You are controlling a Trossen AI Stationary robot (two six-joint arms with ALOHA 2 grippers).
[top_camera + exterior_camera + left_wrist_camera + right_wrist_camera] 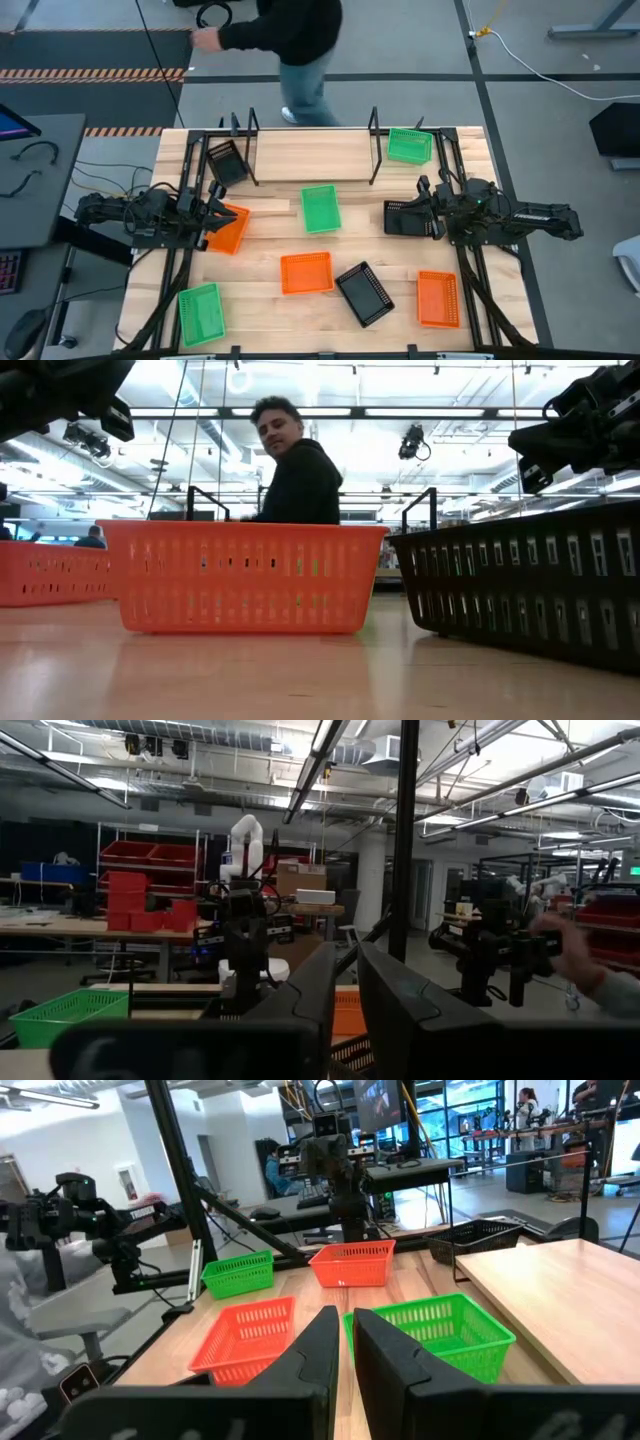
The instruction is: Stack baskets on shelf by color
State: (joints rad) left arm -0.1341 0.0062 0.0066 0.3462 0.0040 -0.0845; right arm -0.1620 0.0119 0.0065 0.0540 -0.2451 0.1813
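Note:
My left gripper is slightly open and hovers level above the left end of an orange basket, which rests flat on the table. My right gripper is shut and hovers above a black basket; its own wrist view does not show that basket. The shelf stands at the far edge. A green basket lies in its right bay, and a black basket sits askew by its left frame. A green basket lies mid-table.
Along the near side lie a green basket, an orange basket, a black basket and another orange basket. A person stands just beyond the table's far edge, behind the shelf.

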